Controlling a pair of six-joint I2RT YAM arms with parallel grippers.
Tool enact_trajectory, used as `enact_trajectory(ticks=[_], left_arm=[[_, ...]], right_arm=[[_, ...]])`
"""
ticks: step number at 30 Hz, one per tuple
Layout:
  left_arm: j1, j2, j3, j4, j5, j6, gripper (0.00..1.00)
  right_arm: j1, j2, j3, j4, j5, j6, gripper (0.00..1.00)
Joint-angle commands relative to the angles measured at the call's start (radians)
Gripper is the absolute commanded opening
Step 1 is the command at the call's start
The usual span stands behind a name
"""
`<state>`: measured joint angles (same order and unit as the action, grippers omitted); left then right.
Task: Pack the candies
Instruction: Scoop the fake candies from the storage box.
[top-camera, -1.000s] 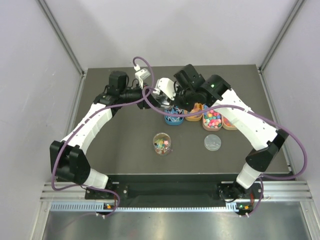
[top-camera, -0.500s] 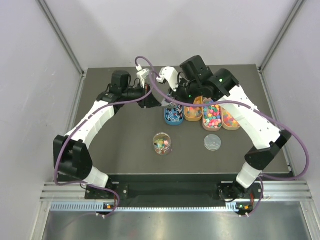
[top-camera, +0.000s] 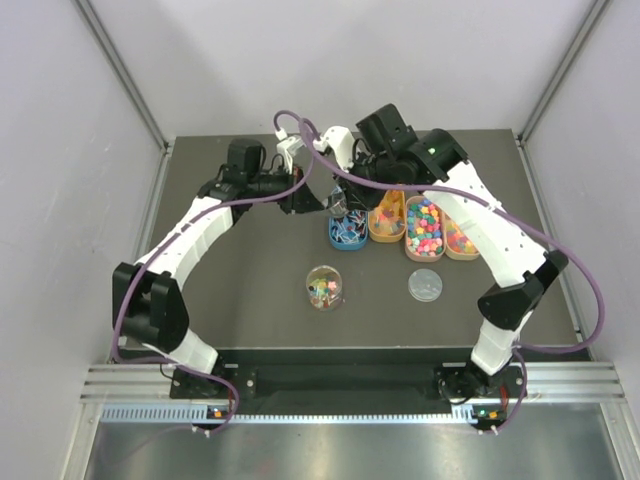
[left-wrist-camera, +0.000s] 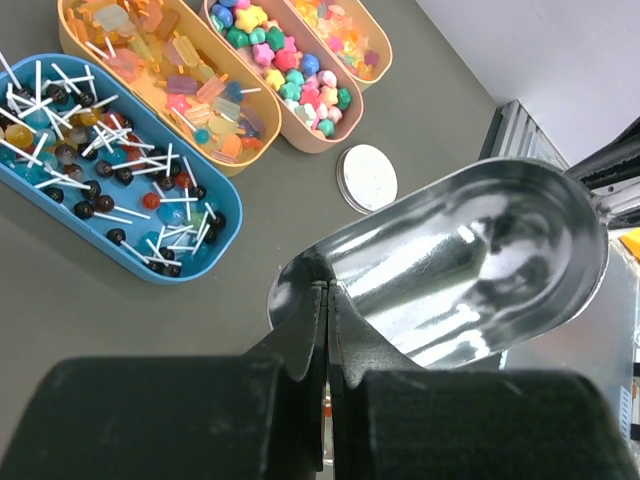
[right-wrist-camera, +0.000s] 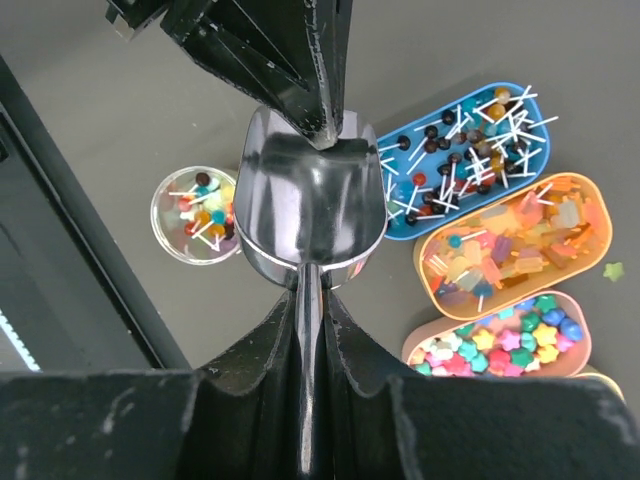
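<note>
An empty metal scoop (right-wrist-camera: 312, 200) hangs above the table between both grippers. My right gripper (right-wrist-camera: 312, 300) is shut on its thin handle. My left gripper (left-wrist-camera: 327, 295) is shut on nothing, its tips reaching over the scoop's (left-wrist-camera: 480, 250) rim from the far side; its fingers (right-wrist-camera: 300, 70) show at the top of the right wrist view. The candies lie in oval trays: lollipops (left-wrist-camera: 100, 160) in the blue one, flat sweets (left-wrist-camera: 170, 60) in the orange one, star shapes (left-wrist-camera: 290, 70) in the pink one. A clear jar (top-camera: 325, 287) holds a few candies.
The jar's round lid (top-camera: 425, 285) lies flat to the right of the jar. A fourth tray (top-camera: 458, 240) of candies sits at the right end of the row. One green candy (right-wrist-camera: 612, 270) lies loose on the table. Both arms cross over the trays' back left.
The right wrist has risen a little, carrying the scoop with it. The left gripper has barely moved and is still shut at the scoop's rim.
</note>
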<state>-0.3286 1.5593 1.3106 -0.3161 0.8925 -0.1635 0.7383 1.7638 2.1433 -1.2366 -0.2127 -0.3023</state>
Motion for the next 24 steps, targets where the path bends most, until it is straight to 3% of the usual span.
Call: enact_trajectory(ticks=[1,3,5,8,11,18,24], left_arm=[[-0.033,0.044,0.029,-0.023,-0.001,-0.001,0.0],[-0.035,0.056,0.059,-0.035,-0.01,0.015,0.0],[-0.036,0.077,0.11,-0.086,-0.117,0.045,0.0],[-0.035,0.1,0.208,-0.049,-0.335,0.125,0.0],[-0.035,0.16,0.278,-0.002,-0.443,0.188,0.0],[-0.036,0.349,0.415,0.049,-0.474,0.102,0.0],[-0.035,0.438,0.437,0.074,-0.53,0.087,0.0]], right_arm=[[0.0,-0.013,0.102,0.219,-0.148,0.071,0.0],[-0.002,-0.021,0.09,0.22,-0.125,0.08,0.0],[-0.005,-0.047,0.006,0.224,-0.041,0.08,0.0],[-0.075,-0.142,-0.159,0.229,0.008,0.1,0.0],[-0.198,-0.234,-0.297,0.235,0.083,0.135,0.0],[-0.483,-0.383,-0.515,0.236,0.274,0.229,0.0],[-0.597,-0.451,-0.732,0.204,0.371,0.345,0.0]])
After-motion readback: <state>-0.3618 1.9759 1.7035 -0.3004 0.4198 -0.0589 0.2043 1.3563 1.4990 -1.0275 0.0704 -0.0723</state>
